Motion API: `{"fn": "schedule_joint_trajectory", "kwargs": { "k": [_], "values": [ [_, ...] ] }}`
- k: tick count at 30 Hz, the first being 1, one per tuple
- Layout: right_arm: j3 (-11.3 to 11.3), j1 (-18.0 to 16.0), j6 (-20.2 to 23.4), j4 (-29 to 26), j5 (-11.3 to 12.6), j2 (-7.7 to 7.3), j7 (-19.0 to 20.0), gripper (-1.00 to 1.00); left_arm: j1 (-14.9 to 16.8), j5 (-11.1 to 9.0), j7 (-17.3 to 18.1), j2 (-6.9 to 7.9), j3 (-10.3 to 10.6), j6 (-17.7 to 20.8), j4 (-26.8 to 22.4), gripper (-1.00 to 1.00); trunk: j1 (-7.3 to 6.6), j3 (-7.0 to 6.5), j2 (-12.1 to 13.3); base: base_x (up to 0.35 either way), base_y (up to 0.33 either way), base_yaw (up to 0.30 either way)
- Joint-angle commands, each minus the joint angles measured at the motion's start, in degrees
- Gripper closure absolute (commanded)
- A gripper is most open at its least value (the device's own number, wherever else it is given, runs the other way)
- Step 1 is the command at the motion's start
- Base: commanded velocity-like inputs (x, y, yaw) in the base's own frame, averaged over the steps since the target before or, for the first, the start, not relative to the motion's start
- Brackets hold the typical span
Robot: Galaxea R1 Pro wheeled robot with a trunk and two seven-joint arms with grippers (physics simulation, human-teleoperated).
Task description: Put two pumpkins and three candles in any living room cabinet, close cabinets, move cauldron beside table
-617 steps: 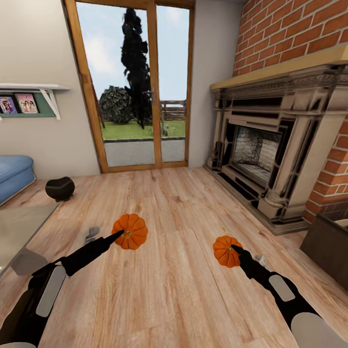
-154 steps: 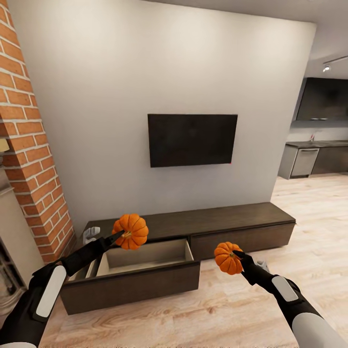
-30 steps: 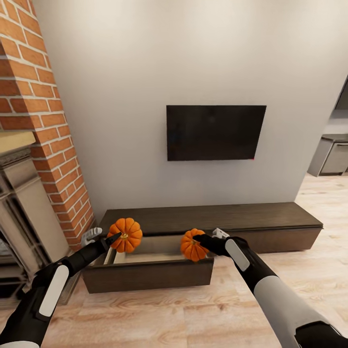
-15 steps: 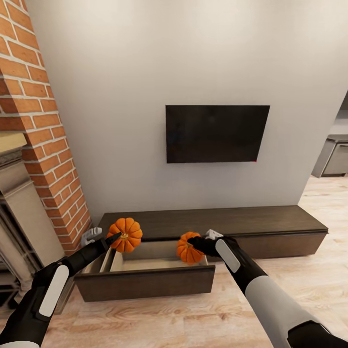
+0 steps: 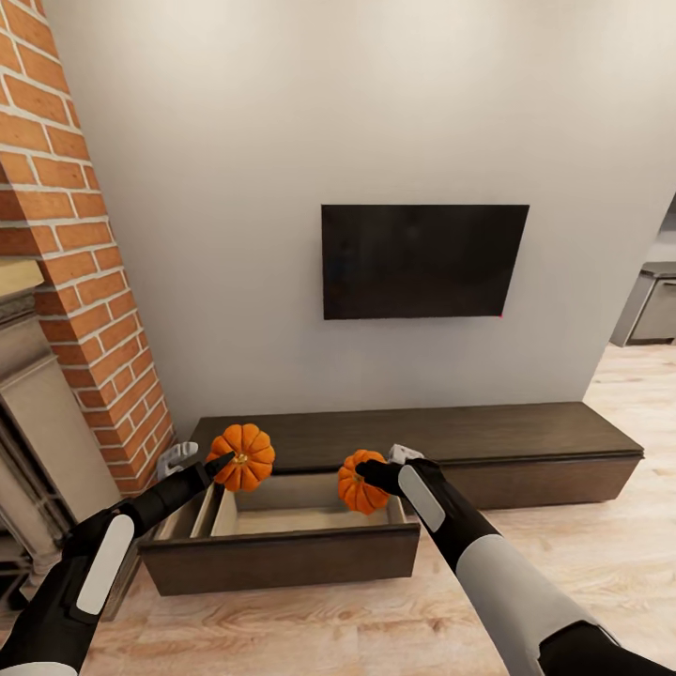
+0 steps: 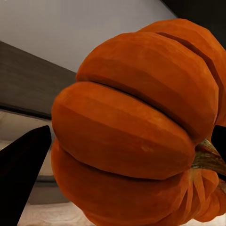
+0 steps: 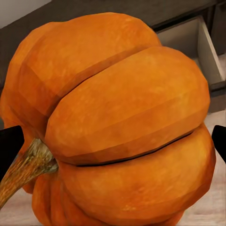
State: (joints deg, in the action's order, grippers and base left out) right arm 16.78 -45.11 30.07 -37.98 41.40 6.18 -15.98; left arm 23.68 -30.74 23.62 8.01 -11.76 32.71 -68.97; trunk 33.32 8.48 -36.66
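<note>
Both pumpkins are held in the air. My left gripper [image 5: 228,461] is shut on one pumpkin [image 5: 244,456] [image 6: 136,132] above the left end of the cabinet's [image 5: 441,436] pulled-out drawer [image 5: 282,556]. My right gripper [image 5: 369,472] is shut on the other pumpkin [image 5: 360,483] [image 7: 122,122], which hangs over the drawer's right end. The drawer's pale inside [image 5: 300,512] [image 7: 186,40] looks bare where I can see it. The cabinet's right front [image 5: 554,474] is closed. Candles, cauldron and table are out of view.
A black TV [image 5: 422,261] hangs on the pale wall above the cabinet. A brick column [image 5: 75,235] and a fireplace surround [image 5: 38,441] stand at the left. Light wood floor [image 5: 376,620] lies in front of the drawer. Kitchen units [image 5: 652,305] show at the far right.
My right arm has carried its pumpkin left and slightly down over the open drawer. The view has shifted a little; the left arm holds its pumpkin in the same pose.
</note>
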Motion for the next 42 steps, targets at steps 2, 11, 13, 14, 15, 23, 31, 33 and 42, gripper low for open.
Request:
{"fn": "schedule_joint_trajectory", "kwargs": {
  "k": [2, 11, 13, 14, 15, 23, 31, 33, 42],
  "values": [
    [0.24, -0.06, -0.01, -0.09, 0.61, 0.01, -0.62, 1.0, 0.05, -0.29, -0.06, -0.01, -0.07, 0.41, -0.03, 1.0, 0.04, 0.1, -0.08, 0.188, 0.042, 0.0],
    [0.27, -0.12, -0.1, -0.08, 0.61, 0.05, -0.63, 1.0, 0.05, -0.29, -0.15, -0.01, -0.02, 0.33, -0.02, 1.0, 0.04, 0.1, -0.08, 0.154, 0.008, 0.0],
    [0.27, -0.14, -0.1, -0.08, 0.62, 0.06, -0.63, 1.0, 0.05, -0.29, -0.11, -0.01, -0.02, 0.32, -0.02, 1.0, 0.04, 0.1, -0.08, 0.129, 0.001, 0.0],
    [0.27, -0.14, -0.1, -0.08, 0.63, 0.06, -0.63, 1.0, 0.05, -0.29, -0.11, -0.01, -0.02, 0.29, -0.02, 1.0, 0.04, 0.1, -0.08, 0.097, 0.0, 0.0],
    [0.27, -0.14, -0.1, -0.08, 0.64, 0.06, -0.63, 1.0, 0.05, -0.29, -0.13, -0.01, -0.02, 0.28, -0.03, 1.0, 0.04, 0.1, -0.08, 0.146, 0.0, 0.0],
    [0.35, -0.15, -0.1, -0.04, 0.62, 0.49, -0.63, 1.0, 0.05, -0.29, -0.16, -0.01, -0.02, 0.37, -0.09, 1.0, 0.04, 0.1, -0.08, 0.212, 0.0, 0.0],
    [0.36, -0.5, -0.02, 0.04, 0.61, 0.74, -0.63, 1.0, 0.06, -0.49, -12.41, -0.01, 1.4, 0.39, -2.1, 1.0, 0.04, 0.1, -0.08, 0.023, 0.0, 0.0],
    [0.36, -0.56, -0.02, 0.07, 0.61, 0.75, -0.63, 1.0, 0.05, -0.52, -15.11, 0.21, 3.47, 0.5, -2.59, 1.0, 0.04, 0.1, -0.08, 0.003, 0.0, 0.0],
    [0.36, -0.92, -0.01, 0.24, 0.61, 0.8, -0.71, 1.0, 0.23, 2.58, -20.25, 0.18, 7.49, 0.71, -2.47, 1.0, 0.04, 0.1, -0.08, 0.0, 0.0, 0.0]
  ]
}}
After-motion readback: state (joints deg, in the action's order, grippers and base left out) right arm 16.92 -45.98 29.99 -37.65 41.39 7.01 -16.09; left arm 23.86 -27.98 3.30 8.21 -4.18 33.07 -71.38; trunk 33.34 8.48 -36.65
